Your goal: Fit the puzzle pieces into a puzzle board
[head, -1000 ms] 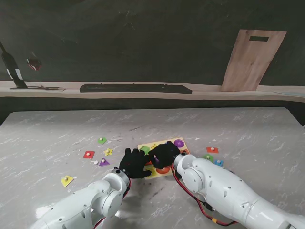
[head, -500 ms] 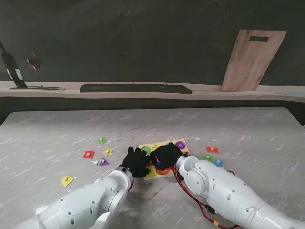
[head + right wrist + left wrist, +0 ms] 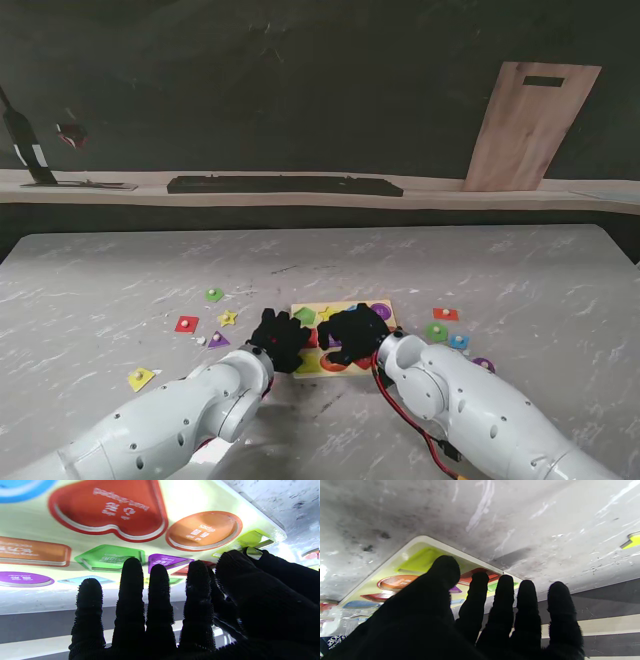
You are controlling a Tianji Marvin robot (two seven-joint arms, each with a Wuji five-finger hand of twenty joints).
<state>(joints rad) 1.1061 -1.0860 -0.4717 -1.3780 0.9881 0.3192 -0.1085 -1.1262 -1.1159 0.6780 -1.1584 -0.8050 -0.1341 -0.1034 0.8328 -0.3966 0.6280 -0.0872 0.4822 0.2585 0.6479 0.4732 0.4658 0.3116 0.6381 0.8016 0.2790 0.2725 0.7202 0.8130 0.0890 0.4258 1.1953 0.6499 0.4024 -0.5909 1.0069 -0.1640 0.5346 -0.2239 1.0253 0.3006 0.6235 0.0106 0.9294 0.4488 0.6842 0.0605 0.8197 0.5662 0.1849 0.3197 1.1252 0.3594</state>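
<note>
Both hands [image 3: 315, 336] cover puzzle board [image 3: 345, 311]; loose pcs [image 3: 187, 324] either side, approx

Looks like a robot test lab: gray marble counter [image 3: 120, 270], dark curtain wall [image 3: 300, 80], wood board [image 3: 525, 125] leaning on a shelf [image 3: 430, 192].

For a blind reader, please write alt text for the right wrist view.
A black-gloved right hand with spread fingers hovers close over a pale puzzle board, holding nothing. The board shows coloured recesses: a red heart, an orange oval and a green hexagon.
</note>
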